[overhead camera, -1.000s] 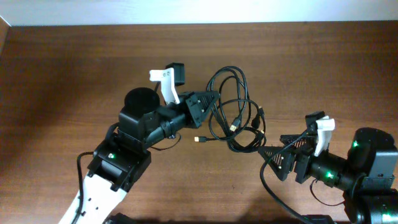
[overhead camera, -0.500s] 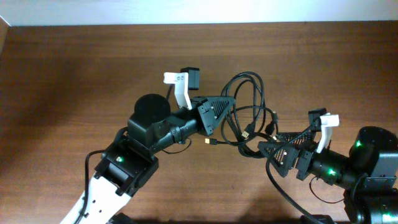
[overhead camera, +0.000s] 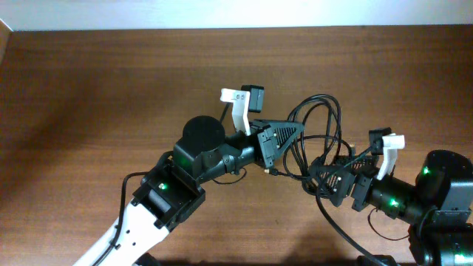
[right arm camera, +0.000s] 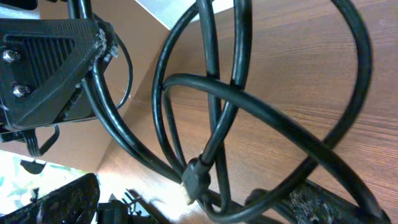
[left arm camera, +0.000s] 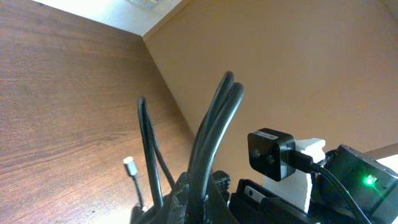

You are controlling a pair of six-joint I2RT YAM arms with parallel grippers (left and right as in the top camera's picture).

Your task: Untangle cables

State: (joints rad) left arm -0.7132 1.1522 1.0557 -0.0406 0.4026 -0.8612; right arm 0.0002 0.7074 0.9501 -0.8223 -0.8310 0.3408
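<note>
Black cables (overhead camera: 319, 137) bunched right of centre, gripped by the left arm.
Thin, limp, light cords; left gripper (overhead camera: 295, 133) clamped on strands, right gripper open and empty; better taken near plugs.

A robotics lab: two camera-fitted arms over a bare wooden table (overhead camera: 89, 89).

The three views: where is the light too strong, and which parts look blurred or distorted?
Overhead: even light, sharp; a white overexposed strip along the top edge above the table. Left wrist: the cables are sharp, and the near parts at the bottom edge are dark and soft. Right wrist: the cables fill the frame, slightly soft and with pale glare lines; the lower left corner is blown out.
</note>
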